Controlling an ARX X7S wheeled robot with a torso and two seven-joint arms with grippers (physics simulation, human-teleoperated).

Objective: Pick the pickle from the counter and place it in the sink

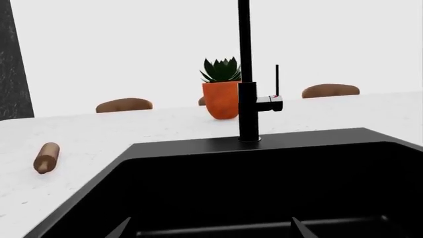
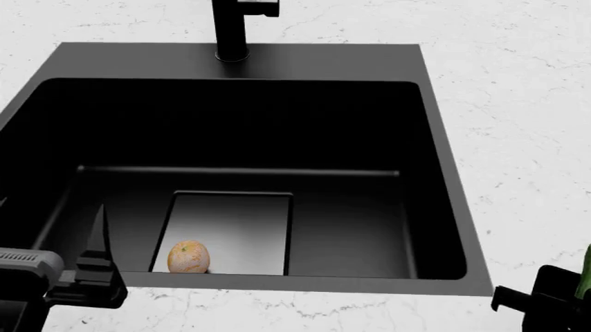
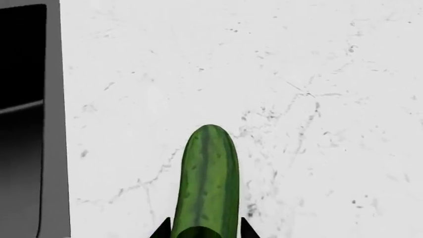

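Observation:
The pickle (image 3: 206, 181), dark green and glossy, sticks out from between the two fingertips of my right gripper (image 3: 205, 229), which is shut on it over the white marble counter (image 3: 264, 74). The black sink (image 2: 231, 124) lies just beside it, with its edge showing in the right wrist view (image 3: 53, 148). In the head view the right gripper (image 2: 544, 299) is at the sink's front right corner, with a sliver of the pickle (image 2: 585, 273) at the frame edge. My left gripper (image 1: 210, 230) is open and empty over the sink's front left part; one of its fingers (image 2: 95, 238) shows in the head view.
A round orange-yellow fruit (image 2: 188, 256) lies on the grey drain plate (image 2: 235, 221) in the sink. The black faucet (image 2: 231, 28) stands at the back rim. A wooden rolling pin (image 1: 46, 157) is on the counter to the left of the sink; an orange plant pot (image 1: 221, 96) and chair backs (image 1: 124, 104) are beyond the sink.

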